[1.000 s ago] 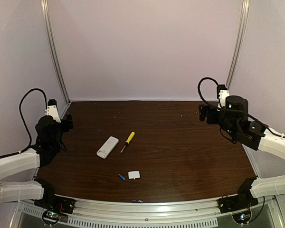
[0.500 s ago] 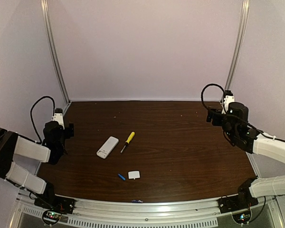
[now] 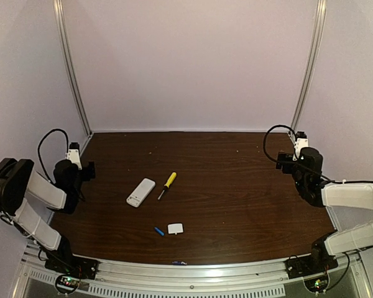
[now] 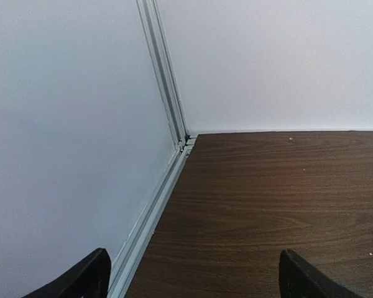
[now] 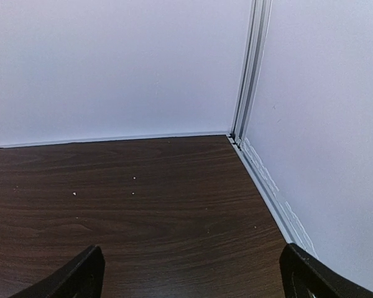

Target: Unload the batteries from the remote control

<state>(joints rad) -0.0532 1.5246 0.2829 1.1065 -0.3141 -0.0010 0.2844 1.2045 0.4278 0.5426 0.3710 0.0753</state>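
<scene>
Remote (image 3: 141, 192): flat on the surface (image 3: 236, 186), just left of the screwdriver (image 3: 167, 185).
Batteries (image 3: 158, 231): one beside the cover (image 3: 175, 228); the other (image 3: 179, 262) looks to be on the front rail (image 3: 248, 270).
Left pincer (image 4: 196, 280): spread wide, empty, by the left wall.
Right pincer (image 5: 193, 276): spread wide, empty, by the right wall.
My step: unloading looks done, I judge. I park both arms clear of the cells and leave that rail cell alone so it can't roll off.

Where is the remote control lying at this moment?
In the top view the remote control lies left of centre, just left of the screwdriver, farther back than the white cover.
</scene>
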